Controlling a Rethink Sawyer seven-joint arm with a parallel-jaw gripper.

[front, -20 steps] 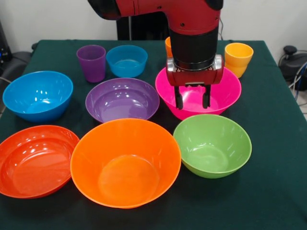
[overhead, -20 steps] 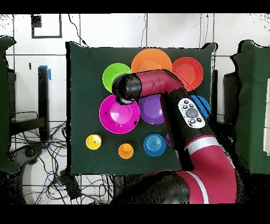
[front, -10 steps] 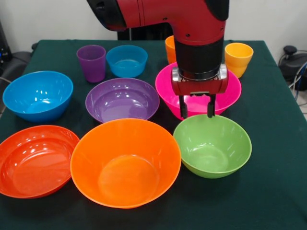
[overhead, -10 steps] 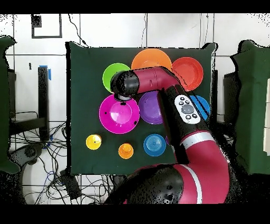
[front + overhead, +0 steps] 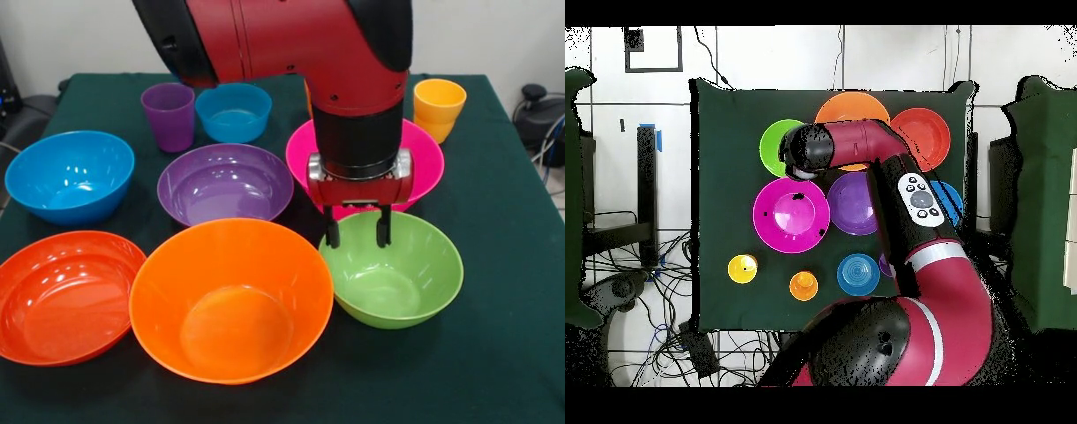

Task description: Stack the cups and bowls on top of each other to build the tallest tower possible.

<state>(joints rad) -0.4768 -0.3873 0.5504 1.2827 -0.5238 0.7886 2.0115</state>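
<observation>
Front view
Tool (image 5: 357,237): its two dark fingers point down and stand apart with nothing between them, tips over the far rim of the green bowl (image 5: 391,269).
Pink bowl (image 5: 422,161): just behind the tool at 12 o'clock of the green bowl, partly hidden by the arm (image 5: 291,40).
Large orange bowl (image 5: 231,299): at 9 o'clock of the green bowl, close beside it.
Red-orange bowl (image 5: 64,296): at 9 o'clock of the large orange bowl.
Purple bowl (image 5: 225,184): at 12 o'clock of the large orange bowl.
Large blue bowl (image 5: 70,175): at 9 o'clock of the purple bowl.
Small blue bowl (image 5: 233,111): far side, with the purple cup (image 5: 169,116) just at its 9 o'clock.
Yellow cup (image 5: 438,108): at 1 o'clock of the pink bowl.
Bench (image 5: 503,265): dark green cloth; every bowl sits apart, none nested.

Overhead view
Tool: hidden under the arm's wrist, which sits over the edge of the green bowl (image 5: 775,142).
Pink bowl (image 5: 791,215): at 6 o'clock of the green bowl.
Orange cup (image 5: 803,286): at 6 o'clock of the pink bowl.
Yellow cup (image 5: 742,268): at 7 o'clock of the pink bowl.
</observation>
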